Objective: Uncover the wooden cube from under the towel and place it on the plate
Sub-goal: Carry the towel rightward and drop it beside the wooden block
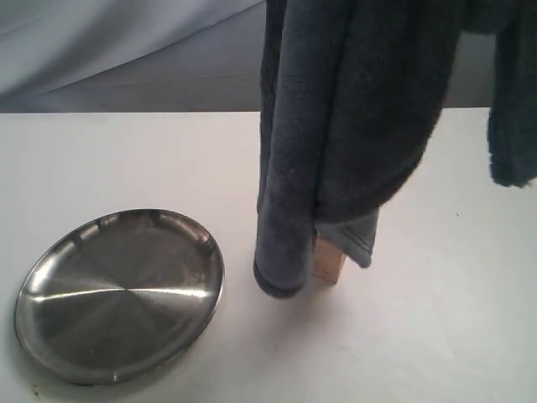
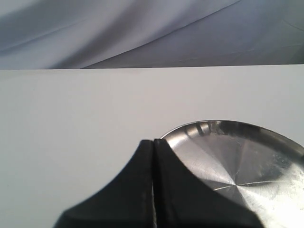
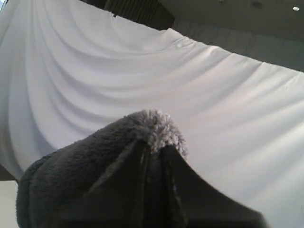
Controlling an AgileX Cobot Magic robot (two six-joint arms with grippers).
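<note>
**Towel up, cube half out, free arm waits by the plate**

The counter (image 1: pixel 436 336) is white and carries only two things. The towel (image 1: pixel 336 126) hangs in a long dark fold from above the exterior view, to the right of the plate (image 1: pixel 117 294). Its lower end drops almost to the counter. The right end effector (image 3: pixel 154 147) is clamped on the towel's top, with plush bulging around the shut tips. It is high above the plate's level and out of the exterior view.

The cube (image 1: pixel 330 262) sits on the counter to the right of the plate, clear of its rim. Only its right part shows; the towel's hanging end covers the side facing the plate. I cannot tell whether cloth and wood touch.

The left end effector (image 2: pixel 153 142) has its tips pressed together and holds nothing. It is low and just short of the plate's rim.

So the cube lies across the plate from the free left arm, which I judge better placed to fetch it. Too little wood shows to tell a long axis. The towel would have to swing further from the plate first, because its fold hangs on the side the left arm would come from.
</note>
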